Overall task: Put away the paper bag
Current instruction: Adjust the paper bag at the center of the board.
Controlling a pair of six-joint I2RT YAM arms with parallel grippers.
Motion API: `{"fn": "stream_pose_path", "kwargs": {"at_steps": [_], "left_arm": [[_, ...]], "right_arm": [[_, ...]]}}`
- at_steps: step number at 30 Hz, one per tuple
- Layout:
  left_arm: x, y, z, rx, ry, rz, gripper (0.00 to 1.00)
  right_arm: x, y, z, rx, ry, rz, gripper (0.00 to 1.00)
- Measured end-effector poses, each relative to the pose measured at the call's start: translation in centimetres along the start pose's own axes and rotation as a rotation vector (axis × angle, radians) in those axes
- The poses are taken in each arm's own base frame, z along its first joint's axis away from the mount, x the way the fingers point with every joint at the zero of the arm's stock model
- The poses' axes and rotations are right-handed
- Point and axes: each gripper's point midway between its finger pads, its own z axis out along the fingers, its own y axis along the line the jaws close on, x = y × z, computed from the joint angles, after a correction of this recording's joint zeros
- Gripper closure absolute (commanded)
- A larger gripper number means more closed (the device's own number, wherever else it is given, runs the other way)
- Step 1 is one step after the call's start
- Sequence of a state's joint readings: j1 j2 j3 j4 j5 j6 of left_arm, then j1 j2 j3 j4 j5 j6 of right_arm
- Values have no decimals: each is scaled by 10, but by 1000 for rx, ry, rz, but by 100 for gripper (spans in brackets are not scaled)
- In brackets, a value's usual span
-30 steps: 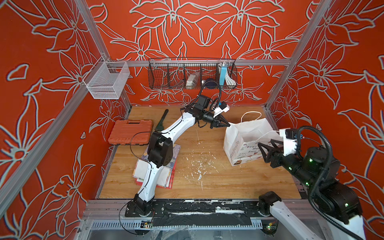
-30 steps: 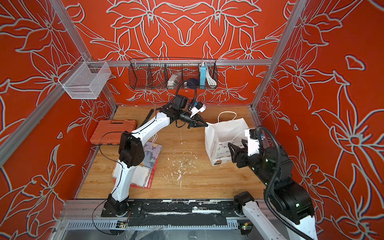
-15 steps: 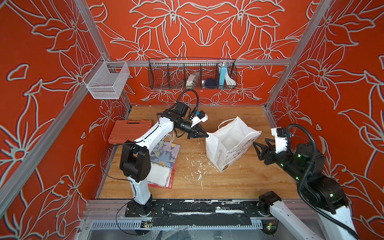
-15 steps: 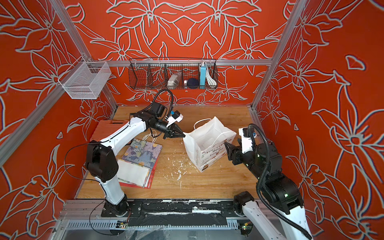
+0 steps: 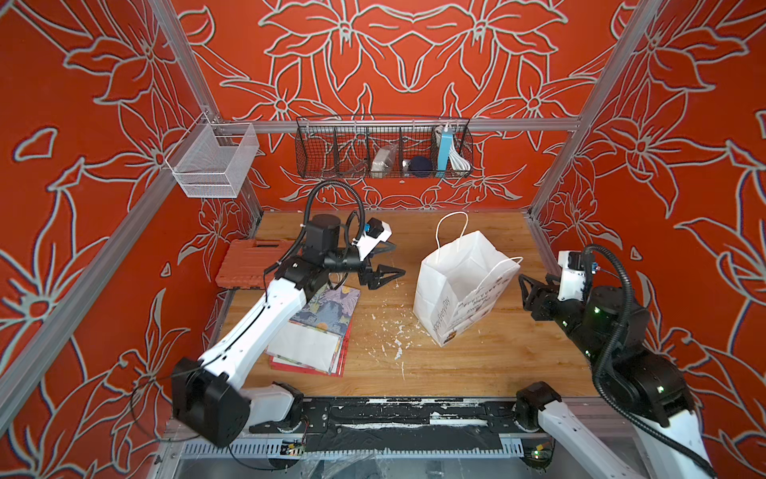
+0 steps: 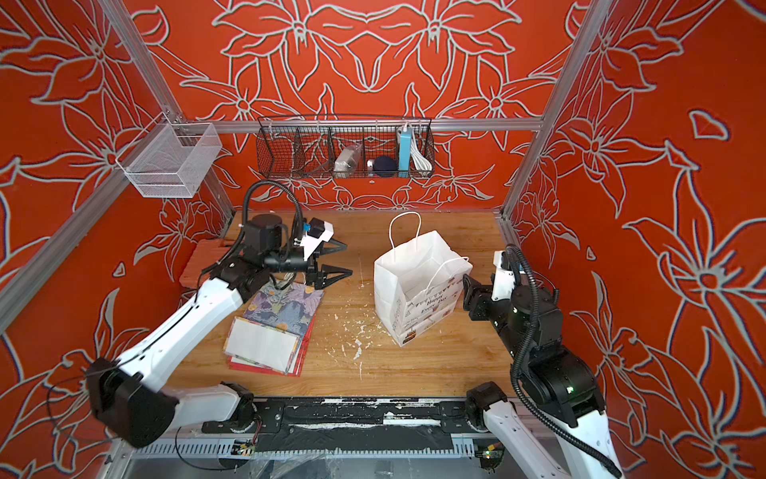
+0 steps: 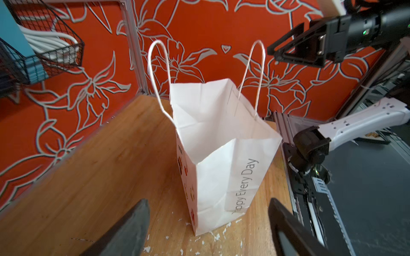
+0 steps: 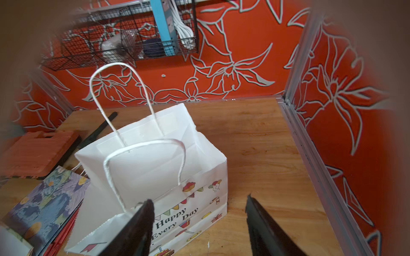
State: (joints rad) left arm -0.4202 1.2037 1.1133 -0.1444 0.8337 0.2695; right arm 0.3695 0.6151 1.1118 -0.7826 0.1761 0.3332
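Released by the left jaws, which have spread and drawn back, the white paper carrier bag (image 5: 456,290) stands upright, mouth open, on the wooden surface (image 5: 476,373) between them and the less widely parted, empty right jaws: set-down looks done, and stowing it next calls for a fresh grip.

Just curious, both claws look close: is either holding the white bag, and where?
Nothing is held; left gripper and right gripper are open beside the paper bag.

Bright even light, faint shadows, sharp top views, right pincer (image 8: 199,198) seemingly defocused, edges hazed
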Motion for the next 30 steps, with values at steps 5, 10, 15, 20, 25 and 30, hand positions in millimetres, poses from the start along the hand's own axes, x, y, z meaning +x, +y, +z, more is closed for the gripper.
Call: {"fn": "stream_pose_path", "kwargs": {"at_steps": [5, 10, 15, 20, 25, 30], "left_arm": [[34, -46, 16, -25, 5, -89, 15], [86, -69, 33, -97, 115, -183, 15], [96, -92, 43, -129, 115, -182, 15], [102, -86, 52, -192, 113, -217, 14], [107, -78, 64, -228, 137, -230, 14], [107, -101, 81, -162, 148, -173, 13]], "right_arm": [[-19, 5, 27, 49, 43, 48, 34], [-31, -2, 35, 104, 46, 58, 33], [-52, -14, 33, 142, 5, 102, 33], [-53, 6, 20, 4, -10, 113, 32], [-38, -4, -11, 15, -31, 117, 34], [-39, -36, -29, 200, -31, 132, 33]]}}
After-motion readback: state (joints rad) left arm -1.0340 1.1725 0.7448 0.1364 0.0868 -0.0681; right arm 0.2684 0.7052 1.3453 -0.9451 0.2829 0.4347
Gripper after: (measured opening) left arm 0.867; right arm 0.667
